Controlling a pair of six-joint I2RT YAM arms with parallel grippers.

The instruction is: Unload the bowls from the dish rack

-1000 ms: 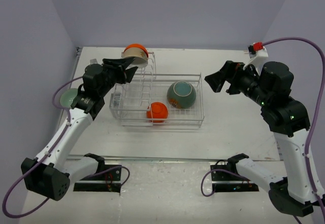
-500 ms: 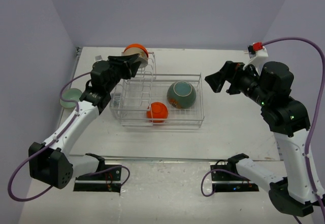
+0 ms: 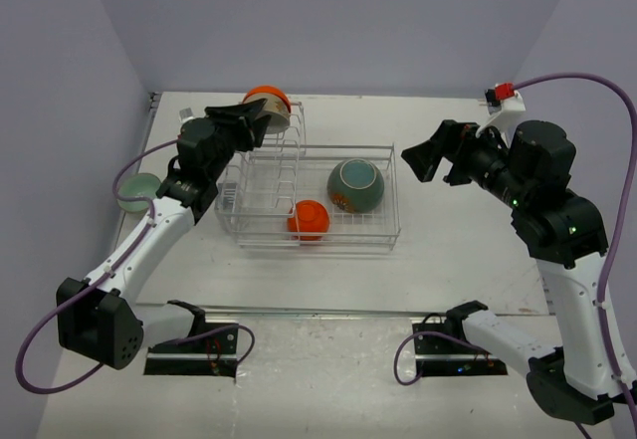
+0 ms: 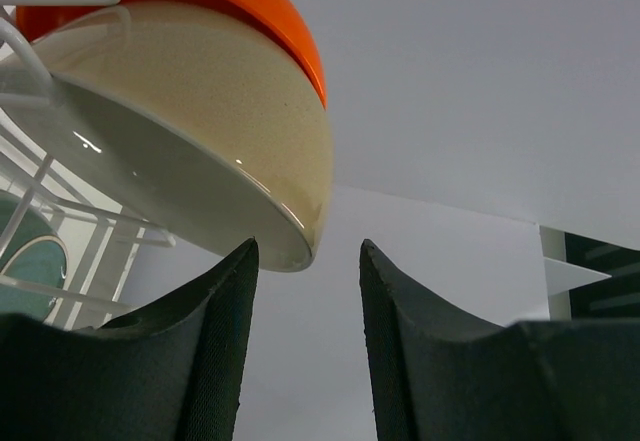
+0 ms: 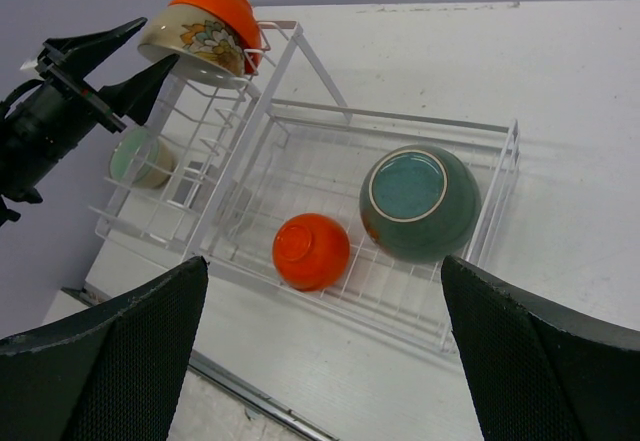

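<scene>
The wire dish rack (image 3: 318,243) stands mid-table. A cream bowl (image 3: 273,113) and an orange bowl (image 3: 265,94) behind it rest tilted on top of the upright slots. A large teal bowl (image 3: 355,185) and a small orange bowl (image 3: 309,220) lie upside down in the basket. My left gripper (image 3: 255,120) is open, its tips at the cream bowl's rim (image 4: 300,246), gripping nothing. My right gripper (image 3: 428,155) is open and empty, held high to the right of the rack. Its view shows the rack (image 5: 390,116), the teal bowl (image 5: 418,201) and the orange bowl (image 5: 311,251).
A pale green bowl (image 3: 137,190) sits on the table left of the rack, beside my left arm, and also shows in the right wrist view (image 5: 140,156). Walls close in on the left, back and right. Bare table lies in front and to the right of the rack.
My left gripper has moved slightly at the cream bowl on the slots, uncovering more of the pale green bowl on the table. The right arm has not moved.
</scene>
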